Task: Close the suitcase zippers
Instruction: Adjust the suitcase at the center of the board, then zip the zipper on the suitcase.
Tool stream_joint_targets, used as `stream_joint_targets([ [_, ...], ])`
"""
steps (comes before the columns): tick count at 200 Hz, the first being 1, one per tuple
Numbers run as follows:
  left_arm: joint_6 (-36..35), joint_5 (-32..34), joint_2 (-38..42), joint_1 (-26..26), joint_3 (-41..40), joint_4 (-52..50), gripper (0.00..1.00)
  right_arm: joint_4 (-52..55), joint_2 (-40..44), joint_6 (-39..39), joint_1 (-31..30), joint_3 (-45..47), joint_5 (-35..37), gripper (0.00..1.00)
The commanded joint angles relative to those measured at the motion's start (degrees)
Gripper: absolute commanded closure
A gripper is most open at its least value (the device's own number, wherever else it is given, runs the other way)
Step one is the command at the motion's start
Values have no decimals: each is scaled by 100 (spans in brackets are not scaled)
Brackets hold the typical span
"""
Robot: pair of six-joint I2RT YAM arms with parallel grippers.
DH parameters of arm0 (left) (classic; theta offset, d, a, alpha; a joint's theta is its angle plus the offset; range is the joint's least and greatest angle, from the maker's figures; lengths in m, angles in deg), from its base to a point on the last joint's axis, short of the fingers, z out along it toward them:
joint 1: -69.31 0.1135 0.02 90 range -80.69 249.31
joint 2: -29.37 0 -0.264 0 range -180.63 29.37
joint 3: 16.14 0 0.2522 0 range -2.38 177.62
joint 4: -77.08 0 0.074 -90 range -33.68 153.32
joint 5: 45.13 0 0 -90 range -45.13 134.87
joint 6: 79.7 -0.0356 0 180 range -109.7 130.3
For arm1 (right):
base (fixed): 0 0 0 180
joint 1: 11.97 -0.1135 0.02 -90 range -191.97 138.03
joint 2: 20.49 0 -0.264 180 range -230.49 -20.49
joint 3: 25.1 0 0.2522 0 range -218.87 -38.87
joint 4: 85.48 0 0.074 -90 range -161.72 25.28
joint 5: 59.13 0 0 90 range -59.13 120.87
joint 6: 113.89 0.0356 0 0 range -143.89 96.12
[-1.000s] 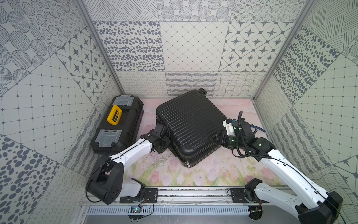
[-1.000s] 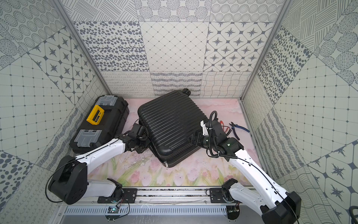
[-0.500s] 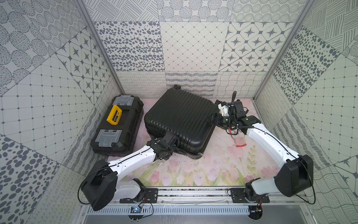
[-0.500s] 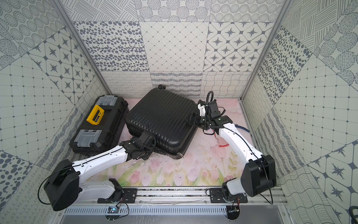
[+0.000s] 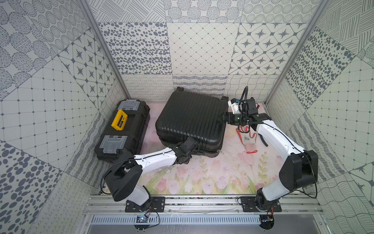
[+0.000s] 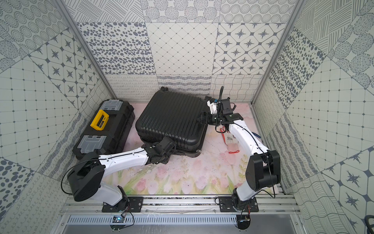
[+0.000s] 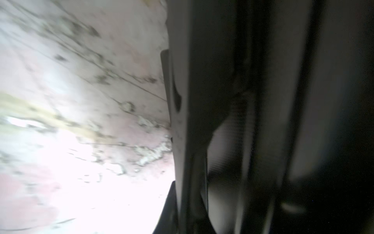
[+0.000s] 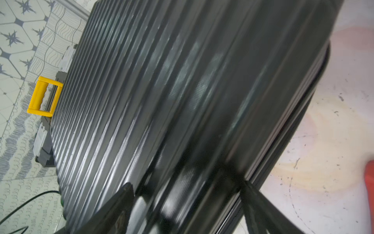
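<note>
The suitcase (image 5: 190,117) lies flat near the bench's back edge. The left tool (image 5: 191,144) is fully closed at the front-seam zippers (image 5: 208,152); what it pinches, I cannot tell. The right tool (image 5: 221,118) stands wide open astride the right side. I think the case, if unbraced, could slide when pulled.

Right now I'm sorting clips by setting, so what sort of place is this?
Probably a staged robot test booth: patterned panel walls close in three sides, a metal rail along the front carries the left arm and right arm, and a flower-print mat lies under the suitcase and toolbox.
</note>
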Motion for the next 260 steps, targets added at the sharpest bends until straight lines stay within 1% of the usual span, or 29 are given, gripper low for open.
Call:
stream_joint_targets([
  [1,381,276,-224,-109,483,2227,100,235,501,-629,219,150,-363,8],
  [22,503,331,-325,-95,608,2176,100,368,1073,-864,448,592,-671,8],
  [33,540,314,-394,-75,599,2300,100,640,1345,-1212,482,795,-757,7],
  [57,484,277,-411,-10,629,2244,100,1044,1982,-1899,482,1391,-926,11],
  [78,344,200,-402,74,647,2283,100,730,2644,-2024,482,2178,-948,16],
  [94,216,133,-363,149,651,2234,100,440,2874,-1986,473,2637,-891,22],
  [105,110,50,-319,214,636,2228,100,366,2806,-1814,473,2802,-849,25],
  [117,5,-35,-270,275,623,2188,100,274,2593,-1621,476,2927,-1170,27],
  [134,-104,-78,-221,311,578,2195,100,-331,2360,-1015,479,3239,-1553,30],
  [151,-144,-154,-213,345,512,2267,100,-830,2196,-644,482,3446,-1640,32],
  [185,-333,-326,-223,407,494,2311,100,-1134,1658,-560,482,3401,-1863,36],
  [213,-423,-397,-219,450,462,2372,100,-1633,1314,-284,486,3432,-2230,42],
  [237,-488,-460,-224,480,467,2372,100,-1548,1083,-336,490,3356,-2489,49],
  [260,-544,-503,-245,503,487,2372,100,-1646,993,-212,490,3384,-2625,54],
])
